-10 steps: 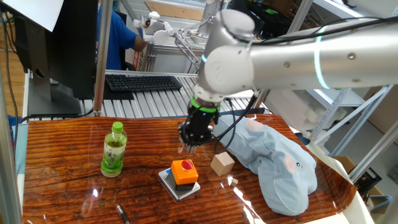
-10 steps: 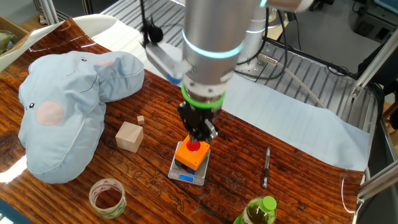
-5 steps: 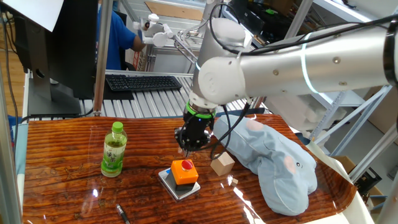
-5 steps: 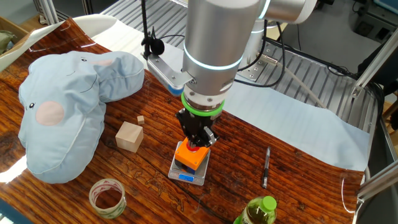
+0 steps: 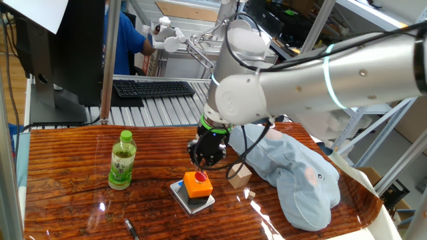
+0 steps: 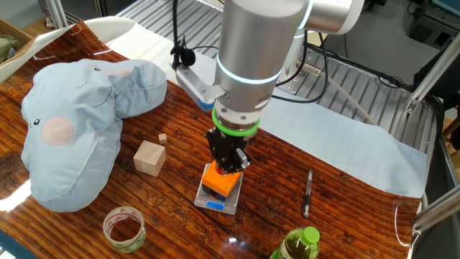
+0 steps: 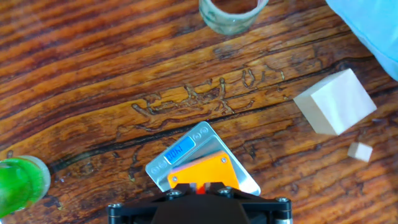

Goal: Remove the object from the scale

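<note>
Tool sits right over orange box, tips at its red button; it's closed. Box rests on silver scale, blue display at scale's 10 o'clock in hand view. Wooden cube at 2 o'clock, apart, on wood surface. Tape roll and green bottle farther out.

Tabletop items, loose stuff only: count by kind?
Orange button box: 1
Scale: 1
Wooden cubes, large and tiny: 2
Tape roll: 1
Green bottle: 1
Pen: 1
Blue plush: 1
Total: 8
</note>
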{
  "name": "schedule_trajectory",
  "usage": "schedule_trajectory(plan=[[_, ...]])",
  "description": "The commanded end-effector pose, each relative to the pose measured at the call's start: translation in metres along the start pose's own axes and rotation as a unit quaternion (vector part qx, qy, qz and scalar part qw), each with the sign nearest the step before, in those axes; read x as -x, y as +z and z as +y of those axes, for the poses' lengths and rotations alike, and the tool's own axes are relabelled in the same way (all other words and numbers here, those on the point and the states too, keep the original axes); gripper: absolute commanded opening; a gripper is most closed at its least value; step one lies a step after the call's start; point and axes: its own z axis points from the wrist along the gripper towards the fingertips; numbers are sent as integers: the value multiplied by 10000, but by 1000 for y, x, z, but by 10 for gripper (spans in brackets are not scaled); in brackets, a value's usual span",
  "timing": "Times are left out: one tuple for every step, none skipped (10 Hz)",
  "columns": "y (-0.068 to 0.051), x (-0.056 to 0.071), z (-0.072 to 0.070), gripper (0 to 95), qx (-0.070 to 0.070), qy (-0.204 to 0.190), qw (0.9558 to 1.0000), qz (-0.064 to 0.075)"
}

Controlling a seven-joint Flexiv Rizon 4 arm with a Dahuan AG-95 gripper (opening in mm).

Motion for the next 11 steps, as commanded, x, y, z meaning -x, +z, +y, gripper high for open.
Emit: schedule_trajectory(plan=[[2,1,1,380,-9,1,10000,31],[4,1,1,380,21,38,10000,42],[7,0,1,380,25,20,10000,32],[11,0,1,380,30,18,10000,28],[14,0,1,380,29,-14,10000,23],[15,0,1,380,7,-43,10000,26],[15,0,1,380,-3,-58,10000,35],[14,0,1,380,-18,-63,10000,31],[12,0,1,380,-29,-60,10000,25],[2,-1,0,380,-48,-60,10000,56],[-4,-1,0,380,-59,-59,9999,92]])
